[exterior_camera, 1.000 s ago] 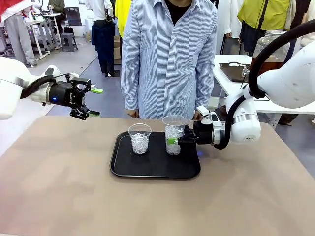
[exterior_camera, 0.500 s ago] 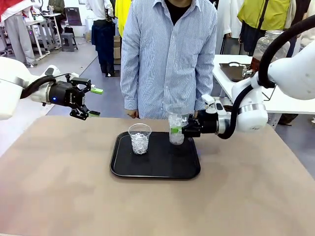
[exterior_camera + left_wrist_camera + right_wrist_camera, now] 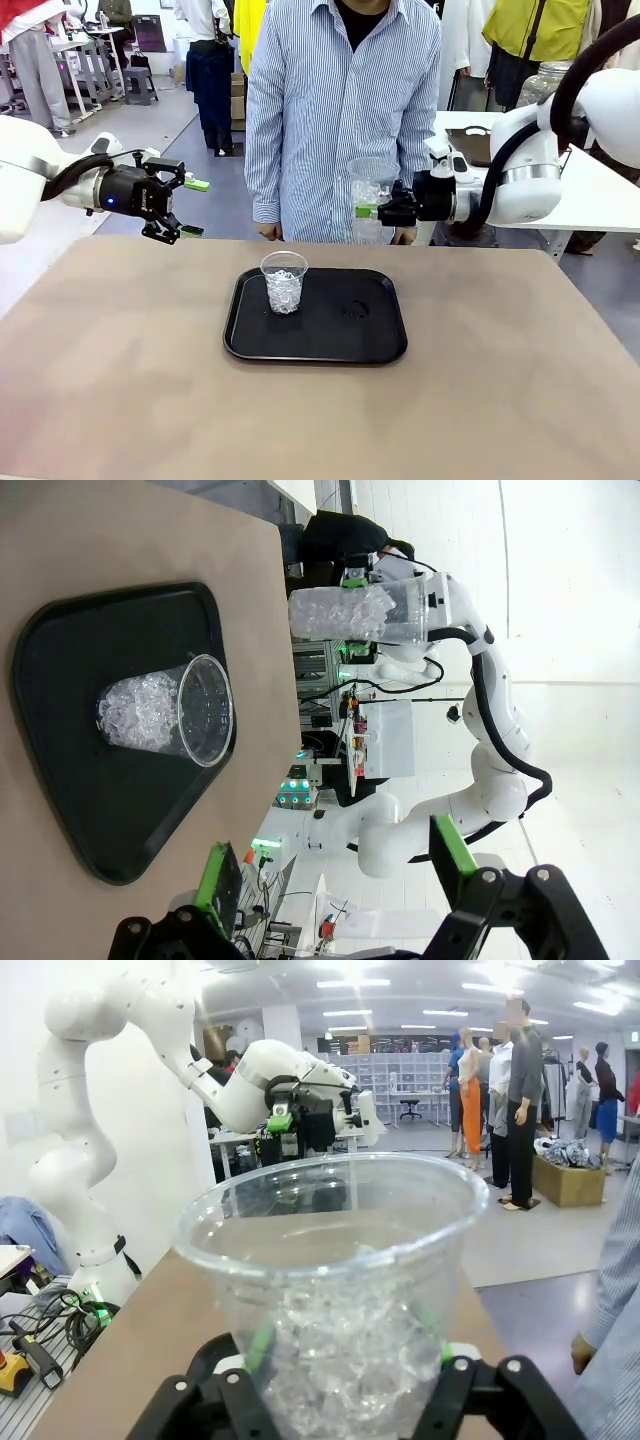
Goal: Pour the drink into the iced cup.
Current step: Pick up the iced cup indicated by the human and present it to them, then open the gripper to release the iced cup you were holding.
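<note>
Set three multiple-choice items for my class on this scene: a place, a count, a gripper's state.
1. Where is the iced cup in the right gripper? A on the black tray; B in the air, off the tray; C lying on its side.
2. How many cups stand on the tray? A none; B one; C two.
3. The left gripper is: A open, empty; B shut on a cup; C shut on the tray.
Answers: 1 B, it is held clear of the tray; 2 B, one ice-filled cup stands there; 3 A, its green pads are apart, nothing between.
</note>
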You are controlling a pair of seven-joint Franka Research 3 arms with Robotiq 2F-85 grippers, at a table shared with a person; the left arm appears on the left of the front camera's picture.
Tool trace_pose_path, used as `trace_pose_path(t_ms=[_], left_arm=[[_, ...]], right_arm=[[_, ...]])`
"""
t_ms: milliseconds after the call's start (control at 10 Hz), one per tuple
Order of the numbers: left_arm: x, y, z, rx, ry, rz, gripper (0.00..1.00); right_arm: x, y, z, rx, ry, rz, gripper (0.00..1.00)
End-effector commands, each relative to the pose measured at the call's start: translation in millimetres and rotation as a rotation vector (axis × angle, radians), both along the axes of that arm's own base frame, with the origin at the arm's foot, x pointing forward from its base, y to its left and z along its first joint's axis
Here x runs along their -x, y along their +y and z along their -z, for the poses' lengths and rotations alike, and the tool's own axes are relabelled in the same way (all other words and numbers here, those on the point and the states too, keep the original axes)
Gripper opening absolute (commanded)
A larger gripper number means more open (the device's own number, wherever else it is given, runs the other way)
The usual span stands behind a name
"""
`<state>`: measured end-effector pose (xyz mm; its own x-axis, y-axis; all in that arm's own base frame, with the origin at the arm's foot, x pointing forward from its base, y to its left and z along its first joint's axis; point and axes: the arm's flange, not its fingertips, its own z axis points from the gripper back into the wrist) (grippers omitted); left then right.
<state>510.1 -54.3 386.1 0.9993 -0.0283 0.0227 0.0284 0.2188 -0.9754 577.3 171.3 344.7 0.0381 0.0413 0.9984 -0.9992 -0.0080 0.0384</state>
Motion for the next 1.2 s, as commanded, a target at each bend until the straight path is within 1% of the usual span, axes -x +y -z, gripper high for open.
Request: trace_pose_path(t_ms=[0, 100, 1100], left_arm=[[5.8, 0.6, -0.5, -0.001, -0.016, -0.005, 1.0], [5.8, 0.6, -0.5, -0.001, -0.016, -0.005, 1.0], [5.8, 0.6, -0.5, -0.001, -0.016, -0.005, 1.0]], right_arm=[[-7.8, 9.1, -2.4, 0.056, 0.04, -0.019, 0.68], [0.0, 0.0, 0.0, 0.0, 0.0, 0.0, 0.68], [0.0, 0.0, 0.0, 0.0, 0.0, 0.0, 0.68]])
